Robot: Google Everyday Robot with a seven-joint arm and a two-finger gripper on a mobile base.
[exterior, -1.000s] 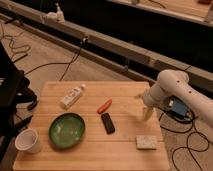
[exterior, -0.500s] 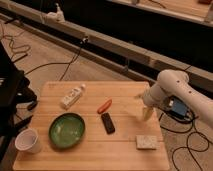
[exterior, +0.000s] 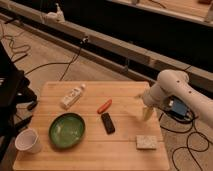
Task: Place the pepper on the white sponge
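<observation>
In the camera view, almost nothing is changing: the arm is sitting in the same pose at the right edge of the wooden table as it was a second ago, and no object on the table is shifting. The gripper is hanging well above the right side of the tabletop, well to the right of the pepper and just on the far side of the white sponge. It is carrying nothing that I can make out, and it is open. The pepper is lying near the table's middle, slanted, just on the far side of the dark block and well apart from the sponge, which is resting at the near right corner. The green bowl, white bottle and paper cup are sitting off to the left. By my reading, the task is only beginning: the arm is pausing before any reach, and the pepper is waiting to be picked up.
</observation>
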